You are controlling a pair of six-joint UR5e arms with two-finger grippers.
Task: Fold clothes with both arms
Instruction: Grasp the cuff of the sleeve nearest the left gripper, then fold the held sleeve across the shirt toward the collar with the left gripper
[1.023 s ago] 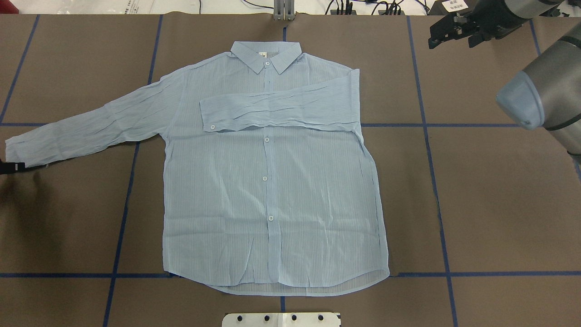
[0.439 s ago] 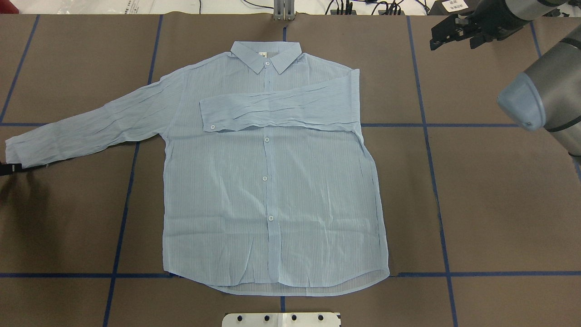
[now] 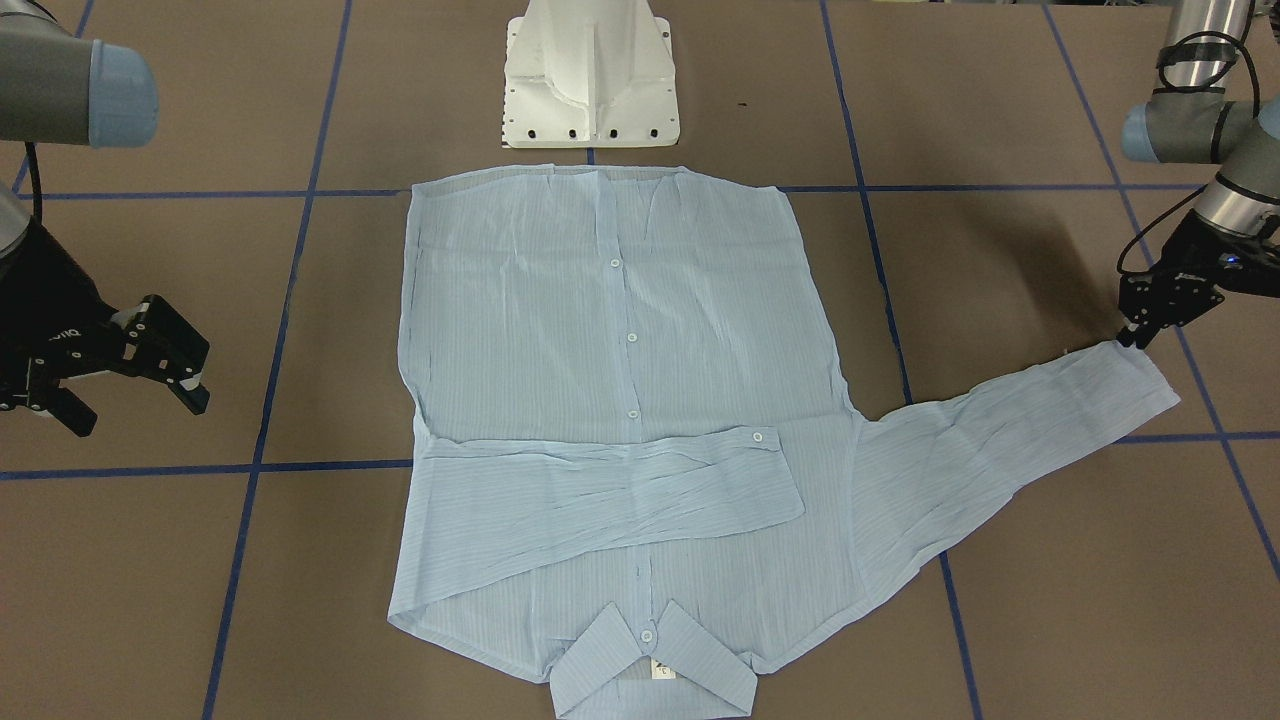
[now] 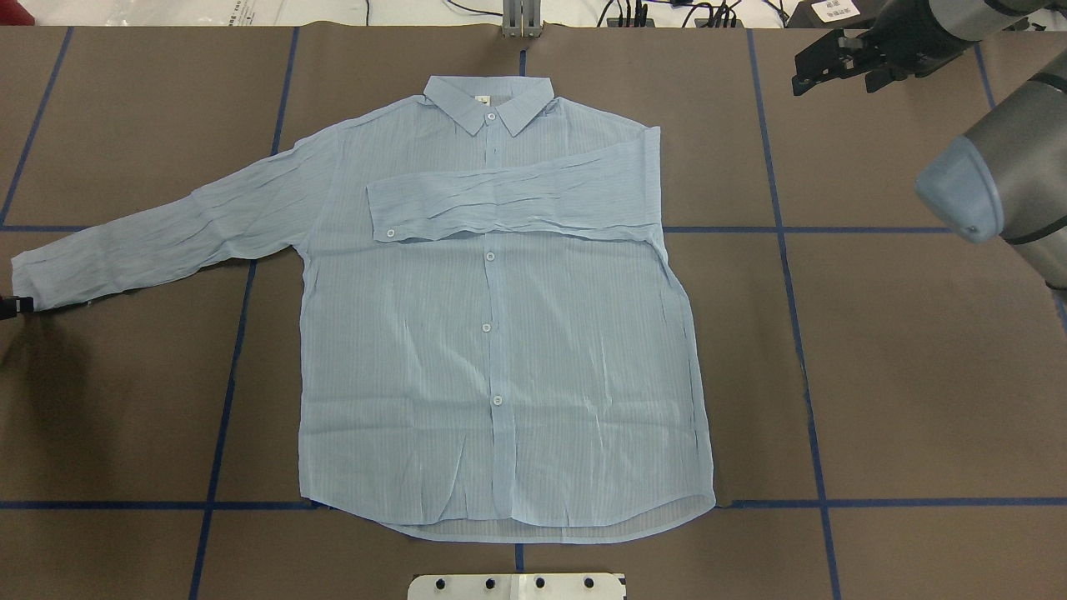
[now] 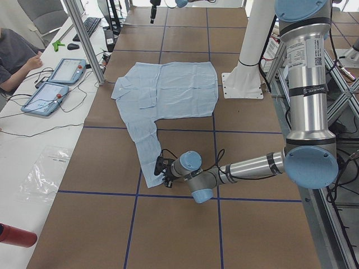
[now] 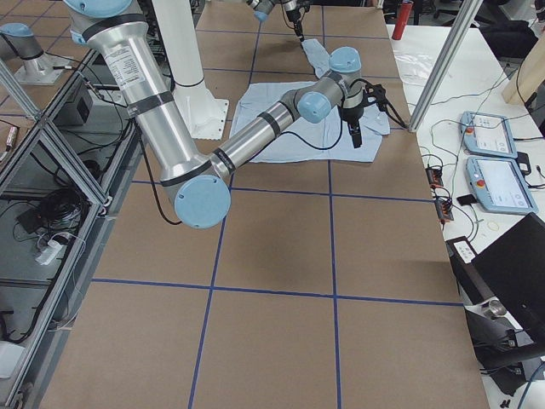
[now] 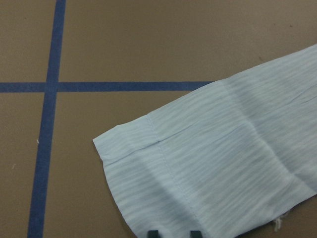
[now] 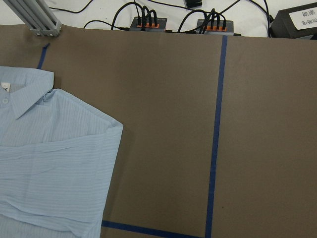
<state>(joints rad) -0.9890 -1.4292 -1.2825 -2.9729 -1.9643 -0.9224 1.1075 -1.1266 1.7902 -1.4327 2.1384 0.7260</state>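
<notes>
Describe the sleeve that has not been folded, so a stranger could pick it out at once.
A pale-blue shirt lies flat, buttons up, in the middle of the brown table. The sleeve runs out from its shoulder on the robot's left. Unlike the other sleeve, which is folded across the chest, it lies stretched out on bare table.

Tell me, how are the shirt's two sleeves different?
The folded sleeve lies across the shirt's chest; the stretched-out sleeve lies flat on the brown table. The left gripper is at the stretched-out sleeve's cuff; no gripper is near the folded sleeve. Both are pale blue, crinkly and striped.
</notes>
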